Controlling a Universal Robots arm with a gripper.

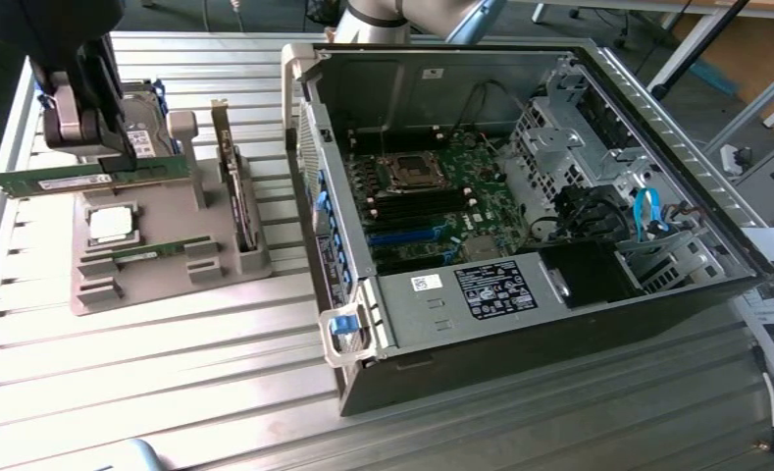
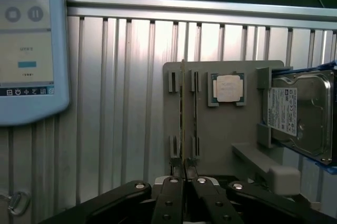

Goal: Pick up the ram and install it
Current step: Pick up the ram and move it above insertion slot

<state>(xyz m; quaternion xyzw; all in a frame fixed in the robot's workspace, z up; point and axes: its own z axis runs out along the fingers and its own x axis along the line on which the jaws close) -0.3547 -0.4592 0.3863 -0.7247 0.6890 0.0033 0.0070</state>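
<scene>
Gripper [image 1: 112, 162] clamps shut on the ram [image 1: 46, 183] near mid-length across its flat faces, over the grey tray [image 1: 164, 275], well apart from the computer case [image 1: 426, 74]; stick judged light, stiff, thin, fragile.

black gripper [image 2: 182, 172] with small silver screws

Open computer case [image 1: 400, 83] sits beside grey tray [image 1: 164, 270].
</scene>
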